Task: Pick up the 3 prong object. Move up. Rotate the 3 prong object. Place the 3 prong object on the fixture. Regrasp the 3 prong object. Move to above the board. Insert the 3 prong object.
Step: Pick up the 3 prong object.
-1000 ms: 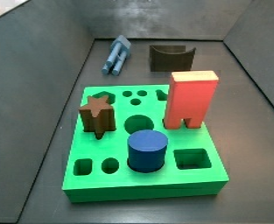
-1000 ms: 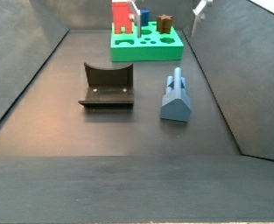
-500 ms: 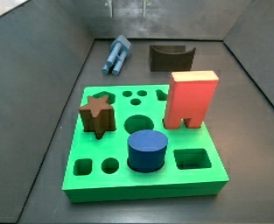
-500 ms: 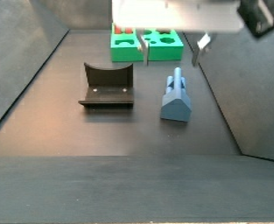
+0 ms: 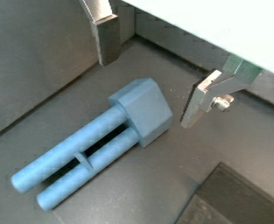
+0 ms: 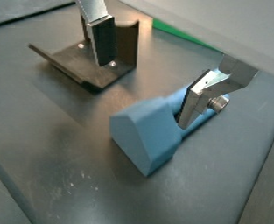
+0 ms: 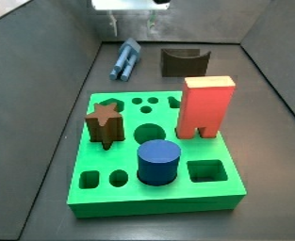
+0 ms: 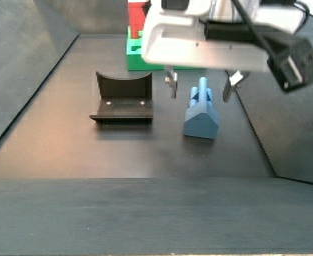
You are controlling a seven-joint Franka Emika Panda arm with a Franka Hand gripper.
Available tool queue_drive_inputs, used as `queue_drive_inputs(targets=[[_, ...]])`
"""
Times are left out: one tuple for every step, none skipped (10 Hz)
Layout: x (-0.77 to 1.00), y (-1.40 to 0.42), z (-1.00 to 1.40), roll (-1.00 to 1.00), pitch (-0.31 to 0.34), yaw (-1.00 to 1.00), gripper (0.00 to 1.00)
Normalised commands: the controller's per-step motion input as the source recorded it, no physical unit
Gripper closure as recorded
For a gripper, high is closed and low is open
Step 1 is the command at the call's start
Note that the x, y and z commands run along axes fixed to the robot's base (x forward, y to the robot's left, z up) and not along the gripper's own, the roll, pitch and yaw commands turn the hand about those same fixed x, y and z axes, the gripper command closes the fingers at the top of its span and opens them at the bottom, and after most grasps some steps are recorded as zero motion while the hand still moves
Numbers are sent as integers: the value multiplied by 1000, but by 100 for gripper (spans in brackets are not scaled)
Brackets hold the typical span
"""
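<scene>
A second ago the hand (image 8: 200,84) is absent from one side view, and only its fingers show at the top of the other. Half a second ago its pale housing and fingers are seen along the upper edge of a side view, above the board (image 8: 137,50). Now the hand is lowered into the scene and is seen just above the 3 prong object (image 8: 200,108), with its fingers (image 8: 171,83) spread apart on either side of the prongs. Much of the board is now hidden behind the housing in that side view. In a side view, the hand's housing (image 7: 131,5) is now glimpsed at the upper edge.
</scene>
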Motion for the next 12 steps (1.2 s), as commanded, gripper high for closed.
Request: queue_drive_inputs(targets=[[-74, 43, -540, -67, -219, -6, 0], [-74, 29, -523, -27, -189, 0, 0], [-143, 6, -491, -14, -219, 0, 0], [-123, 0, -500, 0, -199, 0, 0], [-143, 0, -569, 0, -186, 0, 0], [-126, 0, -569, 0, -177, -34, 0], [-69, 0, -583, 0, -179, -100, 0], [-71, 0, -569, -29, -239, -209, 0], [0, 0, -569, -24, -236, -274, 0], [34, 31, -609, -31, -219, -229, 0], [0, 43, -657, -63, -223, -240, 0], [0, 6, -686, -71, -221, -269, 0]])
